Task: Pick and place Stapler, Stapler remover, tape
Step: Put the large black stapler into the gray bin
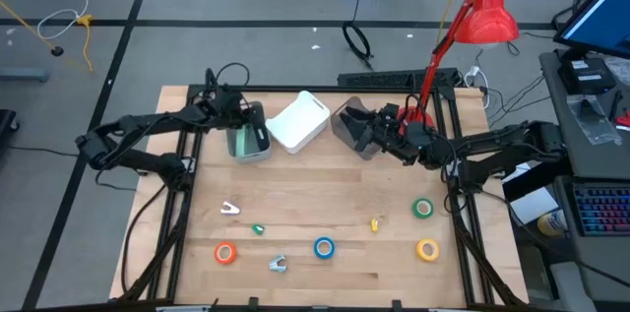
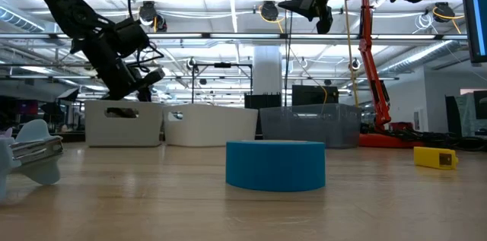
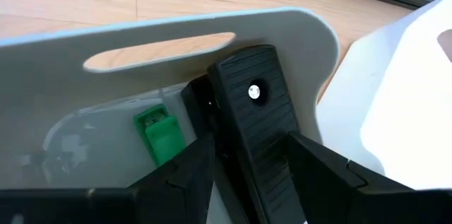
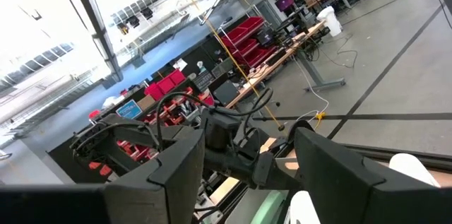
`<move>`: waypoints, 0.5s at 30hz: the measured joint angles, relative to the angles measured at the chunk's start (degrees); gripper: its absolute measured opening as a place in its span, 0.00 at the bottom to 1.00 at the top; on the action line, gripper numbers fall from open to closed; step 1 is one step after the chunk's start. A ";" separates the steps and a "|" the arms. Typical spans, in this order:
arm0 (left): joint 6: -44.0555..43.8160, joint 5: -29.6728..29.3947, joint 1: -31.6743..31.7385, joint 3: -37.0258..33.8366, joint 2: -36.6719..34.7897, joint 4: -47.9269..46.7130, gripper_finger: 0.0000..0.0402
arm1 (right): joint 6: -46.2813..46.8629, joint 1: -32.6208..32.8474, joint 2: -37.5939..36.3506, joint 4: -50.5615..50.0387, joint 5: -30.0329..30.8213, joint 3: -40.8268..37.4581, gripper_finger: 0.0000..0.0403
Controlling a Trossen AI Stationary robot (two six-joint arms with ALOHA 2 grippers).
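Between left claw (image 3: 244, 174) fingers: black stapler (image 3: 251, 121), lengthwise.

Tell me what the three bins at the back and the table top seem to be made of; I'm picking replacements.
Left bin: pale grey plastic, matte, judging by its moulded handle slot. Middle bin: white plastic, smooth with rounded moulded corners. Right bin: probably translucent grey plastic, since it looks see-through in the low view. Table top: light wood planks with visible grain and seams, seemingly a satin finish.
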 joint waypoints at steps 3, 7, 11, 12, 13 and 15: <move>0.52 0.04 -0.01 -0.02 0.00 0.06 0.44 | 0.02 -0.02 0.02 -0.02 0.36 0.00 0.53; 0.97 0.02 0.00 -0.04 0.03 0.08 0.44 | 0.00 -0.11 0.01 -0.02 1.69 0.00 0.53; 1.14 -0.24 -0.02 -0.04 0.15 0.23 0.38 | 0.00 -0.11 0.01 -0.04 1.74 0.00 0.53; 1.14 -0.32 -0.02 -0.04 0.15 0.48 0.36 | 0.00 -0.11 0.02 -0.06 1.74 0.00 0.53; 1.29 -0.39 -0.02 -0.06 0.17 0.92 0.34 | 0.00 -0.11 0.00 -0.09 1.73 0.00 0.53; 1.83 -0.37 -0.02 -0.13 0.29 2.11 0.30 | 0.00 -0.11 0.02 -0.13 1.73 0.00 0.53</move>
